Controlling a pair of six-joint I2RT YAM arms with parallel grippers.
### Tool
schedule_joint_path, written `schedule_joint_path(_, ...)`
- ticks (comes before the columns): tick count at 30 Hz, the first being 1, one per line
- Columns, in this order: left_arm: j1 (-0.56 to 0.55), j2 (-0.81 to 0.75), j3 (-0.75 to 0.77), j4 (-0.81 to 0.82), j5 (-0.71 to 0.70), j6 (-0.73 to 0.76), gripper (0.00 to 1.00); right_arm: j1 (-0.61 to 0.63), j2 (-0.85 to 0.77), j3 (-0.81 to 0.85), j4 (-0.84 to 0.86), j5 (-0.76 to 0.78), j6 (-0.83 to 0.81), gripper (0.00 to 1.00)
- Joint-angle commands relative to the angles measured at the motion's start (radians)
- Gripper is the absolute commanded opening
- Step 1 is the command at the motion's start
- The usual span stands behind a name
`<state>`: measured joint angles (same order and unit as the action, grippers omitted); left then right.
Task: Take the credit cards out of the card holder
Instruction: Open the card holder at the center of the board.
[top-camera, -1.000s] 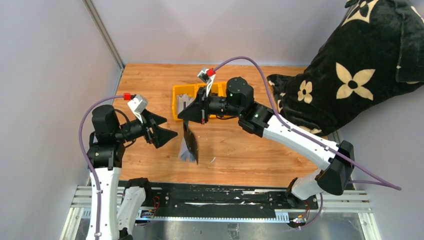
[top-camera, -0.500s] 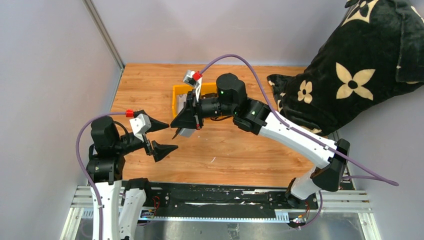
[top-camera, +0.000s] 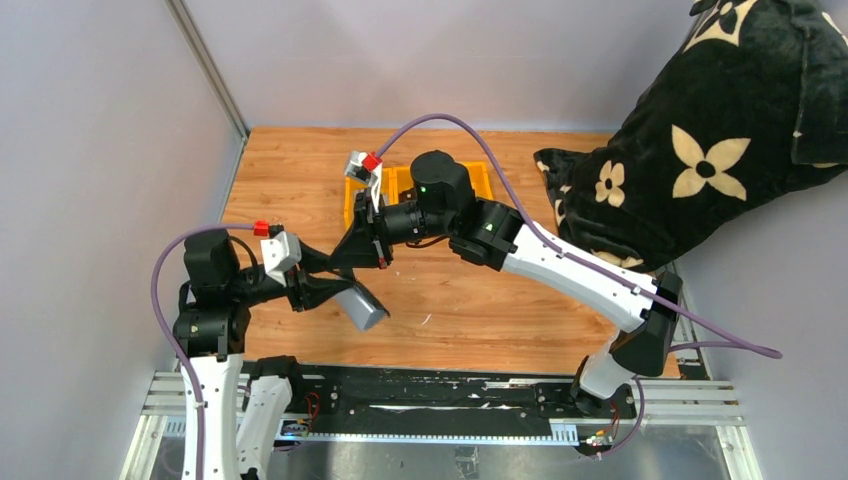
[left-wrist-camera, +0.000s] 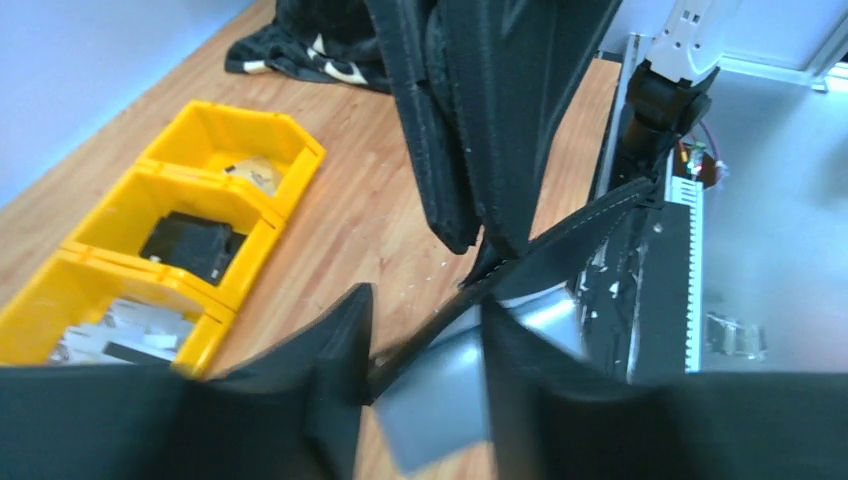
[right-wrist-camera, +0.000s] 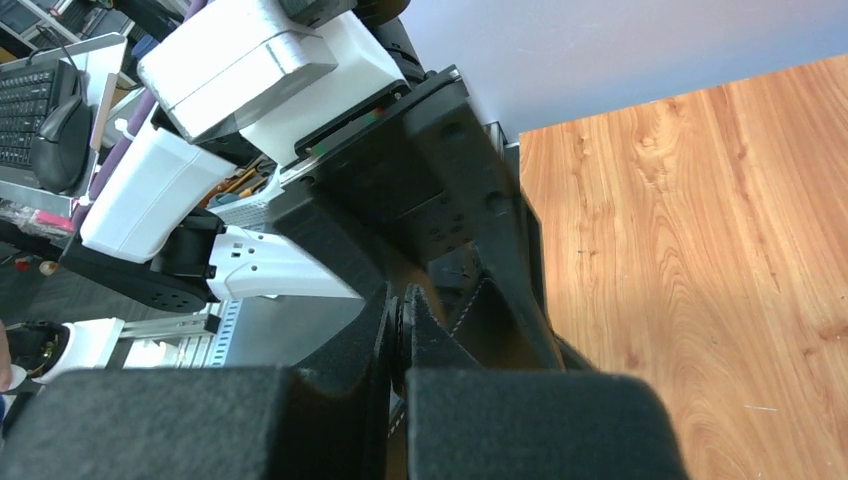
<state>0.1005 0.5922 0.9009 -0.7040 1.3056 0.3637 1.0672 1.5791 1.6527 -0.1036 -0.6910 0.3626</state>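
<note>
One card holder (left-wrist-camera: 560, 255), inside the left tool (left-wrist-camera: 425, 320)

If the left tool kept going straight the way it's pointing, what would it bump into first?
The card holder: its grey flap sits right between the fingers of the left tool. Just beyond, the right tool pinches its black edge, so that likely comes next; depth is unclear.

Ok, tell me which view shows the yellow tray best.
The left wrist view: the yellow tray shows nearly whole, all three compartments open to the camera. The top external view shows only bits of its rim behind the right arm. The right wrist view misses it entirely.
</note>
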Motion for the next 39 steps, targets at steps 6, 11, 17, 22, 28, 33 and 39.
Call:
schedule_joint_path(6,-0.01,-0.016,-0.021,0.004,0.124,-0.003,0.1,0.014,0.022,0.082,0.079,-0.018,0.036,0.0)
schedule_joint_path(11,-0.01,-0.016,0.0,0.003,0.123,-0.013,0.0,0.004,0.022,0.081,0.062,-0.005,0.027,0.23)
schedule_joint_path(17,-0.01,0.04,0.048,0.003,0.087,-0.088,0.0,-0.163,-0.065,-0.114,0.2,-0.142,0.13,0.78)
schedule_joint_path(22,-0.01,0.135,0.141,0.003,0.036,-0.251,0.0,-0.22,-0.232,-0.369,0.173,-0.115,-0.075,0.81)
schedule_joint_path(28,-0.01,0.253,0.192,0.003,0.089,-0.435,0.0,-0.222,-0.412,-0.673,0.351,-0.102,-0.14,0.83)
schedule_joint_path(33,-0.011,0.247,0.204,0.003,0.098,-0.463,0.0,-0.22,-0.458,-0.78,0.45,-0.053,-0.175,0.84)
schedule_joint_path(39,-0.012,0.222,0.235,0.003,0.123,-0.502,0.0,-0.218,-0.421,-0.756,0.407,0.077,-0.291,0.84)
